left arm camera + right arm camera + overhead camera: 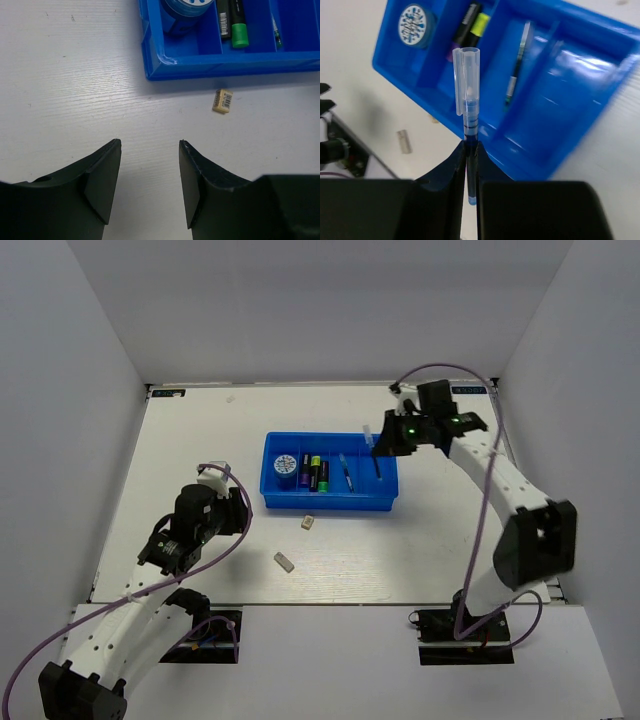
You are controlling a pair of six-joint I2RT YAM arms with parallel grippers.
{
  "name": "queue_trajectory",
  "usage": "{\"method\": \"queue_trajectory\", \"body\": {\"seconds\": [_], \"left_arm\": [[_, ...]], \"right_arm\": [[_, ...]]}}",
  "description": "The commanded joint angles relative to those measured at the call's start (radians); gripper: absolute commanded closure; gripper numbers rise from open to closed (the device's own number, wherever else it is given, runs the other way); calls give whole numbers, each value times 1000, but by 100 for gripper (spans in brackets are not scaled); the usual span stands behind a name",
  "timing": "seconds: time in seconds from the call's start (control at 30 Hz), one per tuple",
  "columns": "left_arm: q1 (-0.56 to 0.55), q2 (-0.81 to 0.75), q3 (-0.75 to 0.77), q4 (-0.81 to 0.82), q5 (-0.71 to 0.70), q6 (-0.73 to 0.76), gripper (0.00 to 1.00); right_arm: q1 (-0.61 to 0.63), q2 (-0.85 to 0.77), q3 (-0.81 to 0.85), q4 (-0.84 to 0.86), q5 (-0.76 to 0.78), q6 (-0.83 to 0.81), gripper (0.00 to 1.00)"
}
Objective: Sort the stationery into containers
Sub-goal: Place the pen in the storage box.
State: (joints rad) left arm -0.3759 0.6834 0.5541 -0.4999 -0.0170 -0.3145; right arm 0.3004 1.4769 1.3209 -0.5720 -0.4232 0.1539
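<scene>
Inside the right claw (471,149) a pen (468,95) is pinched, long axis crosswise to the fingers; the tray (580,75) lies below, beyond it. The left claw (150,165) hangs spread, an eraser (222,100) ahead to its right.

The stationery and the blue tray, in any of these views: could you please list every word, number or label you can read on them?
No word or number can be read.
Eraser: barcode label, digits too small.
Black marker: white barcode label, too blurred.
Round disc: blue-and-white pattern, no clear letters.
Pen: no print seen.
</scene>
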Motion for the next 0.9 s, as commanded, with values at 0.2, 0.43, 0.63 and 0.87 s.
{"method": "queue_trajectory", "body": {"seconds": [0.2,0.43,0.63,0.87], "left_arm": [[2,5,-3,17,12,14,40],[2,4,-3,17,15,14,40],[2,10,-3,24,42,15,40],[3,13,-8,31,75,12,40]], "right_arm": [[127,339,256,72,1,245,100],[170,457,350,18,173,273,100],[200,490,339,-19,228,245,97],[220,482,316,-38,233,217,70]]}}
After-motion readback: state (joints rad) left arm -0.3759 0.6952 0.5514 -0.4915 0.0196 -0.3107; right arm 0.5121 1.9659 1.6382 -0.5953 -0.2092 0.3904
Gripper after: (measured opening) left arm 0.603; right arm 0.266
